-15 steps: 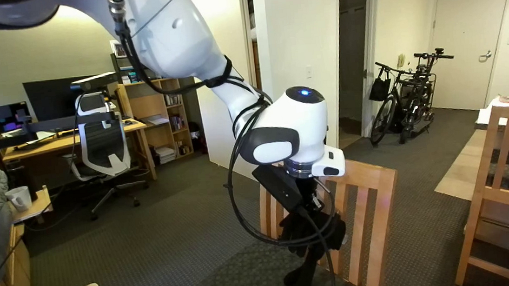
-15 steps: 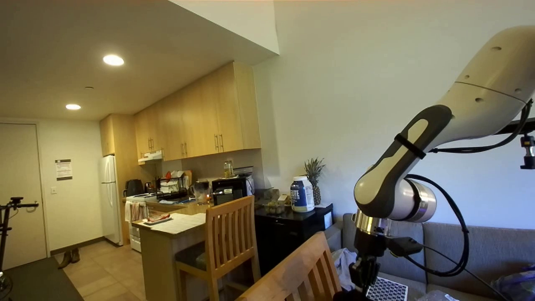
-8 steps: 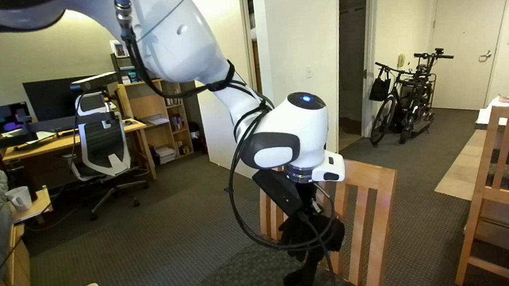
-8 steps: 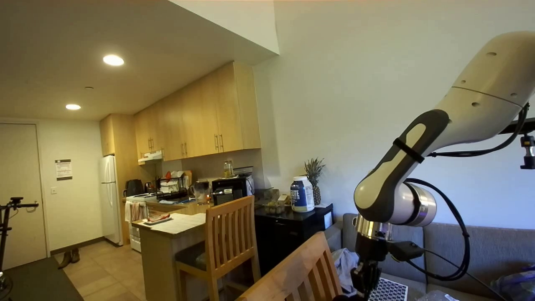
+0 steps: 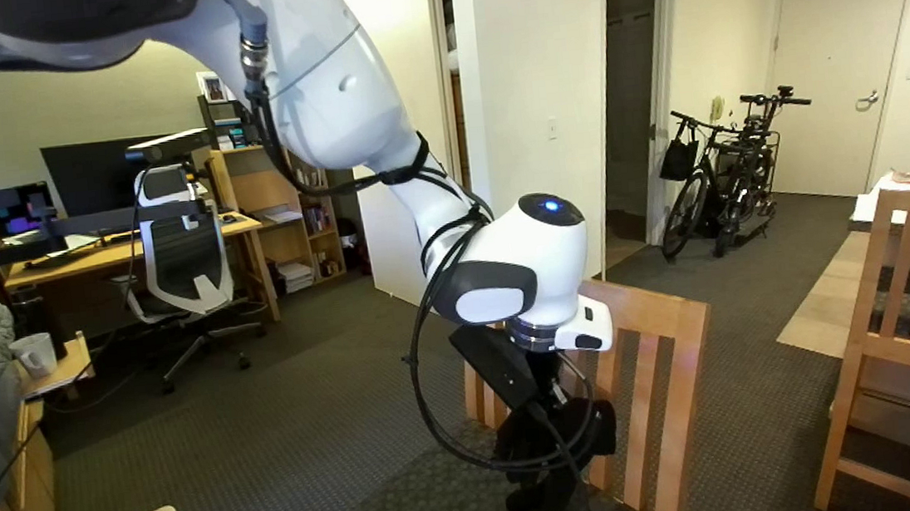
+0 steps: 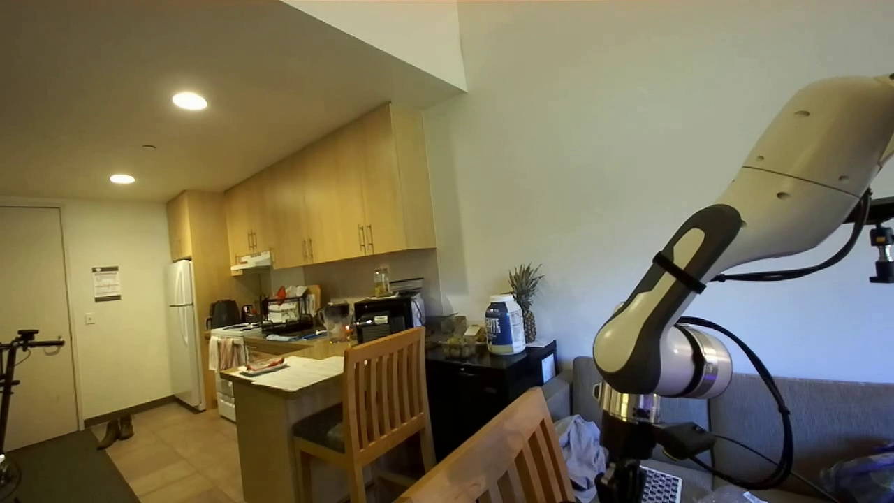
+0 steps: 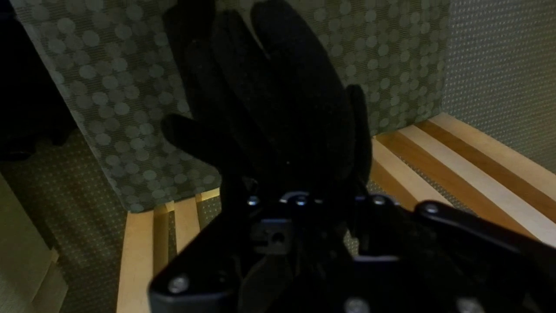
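One black glove bundle (image 7: 286,108) is hanging from the gripper (image 7: 299,195), whose fingers are pinching its upper end, drawn close together. It is dangling over the patterned seat (image 7: 130,87) of a wooden chair (image 5: 687,367), near the slatted backrest (image 5: 652,311); the views are not showing whether it is touching. Well apart, a white mug (image 5: 32,356) is standing on a small shelf (image 5: 73,365).

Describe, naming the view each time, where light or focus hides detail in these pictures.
Wrist view: dim, the black glove merging into the black gripper, whose nearest parts look soft; in an exterior view, recessed ceiling lights glare white; in an exterior view, the black glove shows little detail against the dark chair seat.
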`<state>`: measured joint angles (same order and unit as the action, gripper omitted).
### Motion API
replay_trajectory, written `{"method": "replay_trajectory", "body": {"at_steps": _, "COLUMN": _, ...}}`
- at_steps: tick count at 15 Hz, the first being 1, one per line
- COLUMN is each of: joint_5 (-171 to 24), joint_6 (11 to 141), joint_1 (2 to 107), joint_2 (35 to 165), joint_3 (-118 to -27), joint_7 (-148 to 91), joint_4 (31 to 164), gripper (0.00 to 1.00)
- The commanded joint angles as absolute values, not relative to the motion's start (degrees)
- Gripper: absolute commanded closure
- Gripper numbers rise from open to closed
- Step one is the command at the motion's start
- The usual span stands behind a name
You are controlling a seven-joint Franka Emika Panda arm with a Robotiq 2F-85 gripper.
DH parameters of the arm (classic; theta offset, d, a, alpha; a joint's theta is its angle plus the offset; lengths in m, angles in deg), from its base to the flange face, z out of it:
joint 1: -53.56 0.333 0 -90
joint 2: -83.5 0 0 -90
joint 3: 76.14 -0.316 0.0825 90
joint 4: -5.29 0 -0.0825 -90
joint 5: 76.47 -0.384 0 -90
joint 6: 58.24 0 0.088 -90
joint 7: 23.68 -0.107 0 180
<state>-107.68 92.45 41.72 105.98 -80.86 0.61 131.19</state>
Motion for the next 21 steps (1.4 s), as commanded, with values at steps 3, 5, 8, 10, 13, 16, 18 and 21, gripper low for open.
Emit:
{"method": "replay_trajectory", "body": {"at_steps": 3, "joint_5": -106.40, "joint_6": 93.29, "joint_1": 40.00, "joint_2": 109.56, "joint_3": -81.73, "joint_7": 1.80, "joint_4": 129.82, "gripper": 0.96}}
{"method": "replay_trajectory", "body": {"at_steps": 5, "joint_5": -106.18, "joint_6": 93.20, "joint_1": 39.73, "joint_2": 110.74, "joint_3": -81.86, "joint_7": 1.65, "joint_4": 129.05, "gripper": 0.96}}
{"method": "replay_trajectory", "body": {"at_steps": 8, "joint_5": -106.10, "joint_6": 93.12, "joint_1": 39.17, "joint_2": 112.66, "joint_3": -82.19, "joint_7": 1.46, "joint_4": 127.85, "gripper": 0.96}}
{"method": "replay_trajectory", "body": {"at_steps": 10, "joint_5": -106.06, "joint_6": 93.31, "joint_1": 38.90, "joint_2": 113.83, "joint_3": -82.35, "joint_7": 1.37, "joint_4": 127.25, "gripper": 0.96}}
{"method": "replay_trajectory", "body": {"at_steps": 13, "joint_5": -105.96, "joint_6": 93.26, "joint_1": 38.39, "joint_2": 115.38, "joint_3": -82.64, "joint_7": 1.12, "joint_4": 126.43, "gripper": 0.96}}
{"method": "replay_trajectory", "body": {"at_steps": 16, "joint_5": -105.97, "joint_6": 93.27, "joint_1": 37.74, "joint_2": 116.64, "joint_3": -82.94, "joint_7": 1.15, "joint_4": 125.74, "gripper": 0.96}}
{"method": "replay_trajectory", "body": {"at_steps": 18, "joint_5": -105.89, "joint_6": 93.31, "joint_1": 37.38, "joint_2": 117.40, "joint_3": -83.10, "joint_7": 1.09, "joint_4": 125.19, "gripper": 0.96}}
{"method": "replay_trajectory", "body": {"at_steps": 21, "joint_5": -105.75, "joint_6": 93.32, "joint_1": 37.00, "joint_2": 118.18, "joint_3": -83.32, "joint_7": 1.06, "joint_4": 124.63, "gripper": 0.96}}
